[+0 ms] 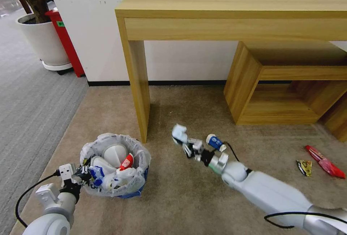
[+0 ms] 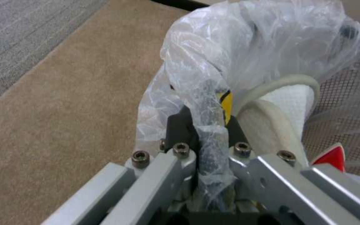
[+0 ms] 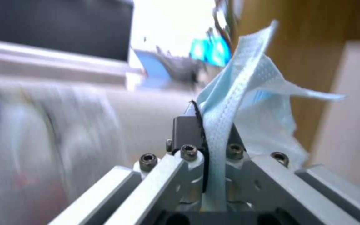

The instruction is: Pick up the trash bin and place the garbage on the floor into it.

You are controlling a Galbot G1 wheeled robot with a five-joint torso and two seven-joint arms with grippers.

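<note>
Pinching trash bin [image 1: 115, 166] rim, left gripper [image 2: 207, 147], right gripper [image 3: 207, 137] clamping pale-blue face mask [image 3: 247, 103], no readable writing.

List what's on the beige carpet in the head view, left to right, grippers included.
left gripper clamped on the bag-lined rim → trash bin with white slippers and a red-white carton inside → light blue face mask in the right gripper → blue-white cup → yellow wrapper → red wrapper.

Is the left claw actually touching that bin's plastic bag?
Touching. The left wrist view shows the left gripper shut on the bag-covered rim of the trash bin.
</note>
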